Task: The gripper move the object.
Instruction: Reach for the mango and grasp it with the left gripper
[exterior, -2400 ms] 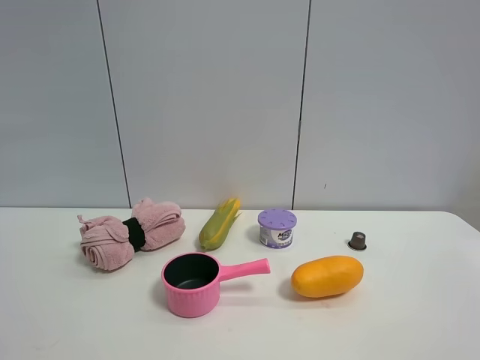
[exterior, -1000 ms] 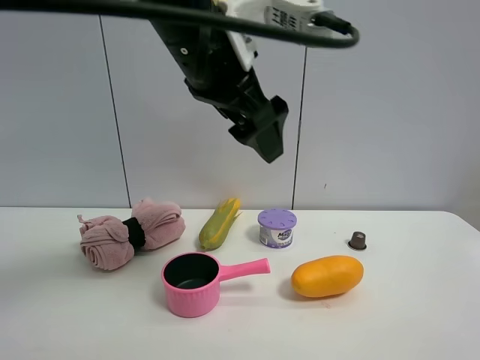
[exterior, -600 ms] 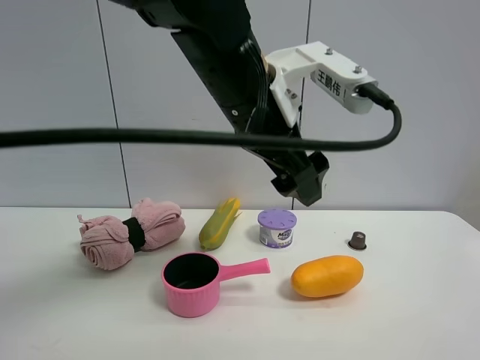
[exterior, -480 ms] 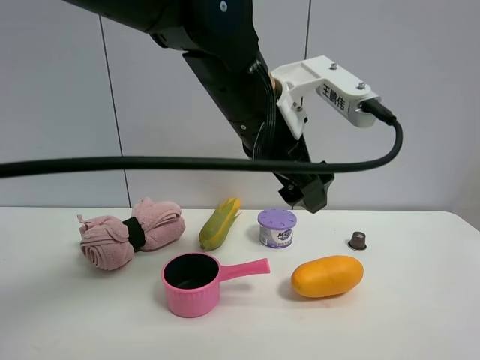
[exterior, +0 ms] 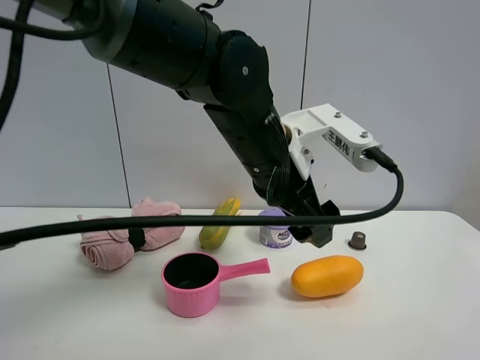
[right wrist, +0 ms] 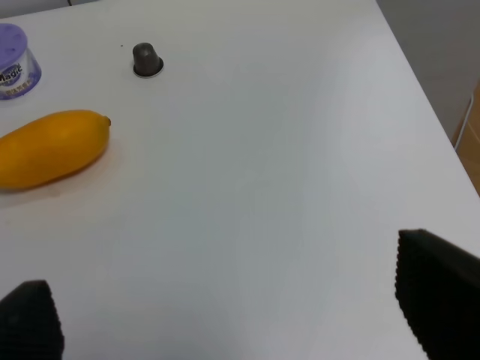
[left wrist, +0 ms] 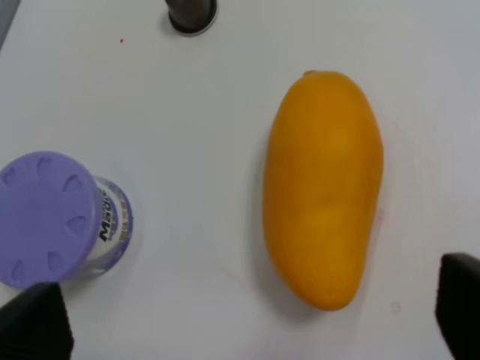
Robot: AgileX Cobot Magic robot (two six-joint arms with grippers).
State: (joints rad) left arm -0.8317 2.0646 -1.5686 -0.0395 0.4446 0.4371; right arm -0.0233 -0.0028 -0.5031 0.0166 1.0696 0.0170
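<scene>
Your mango [left wrist: 322, 187] has smooth, waxy-looking skin with a soft sheen. The table [exterior: 420, 315] under it is plain matt white. The pot [exterior: 191, 300] looks like pink plastic, ribbed outside and dark matt inside. The towel [exterior: 105, 251] is fuzzy pink cloth. The jar lid [left wrist: 45, 217] is matt purple plastic, and your arm [exterior: 172, 45] shell is glossy black.

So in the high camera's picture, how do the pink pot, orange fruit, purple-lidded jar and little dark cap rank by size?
Largest first:
pink pot with handle
orange fruit
purple-lidded jar, partly hidden by the arm
little dark cap
Pot and fruit sit nearer the camera, which flatters them.
</scene>
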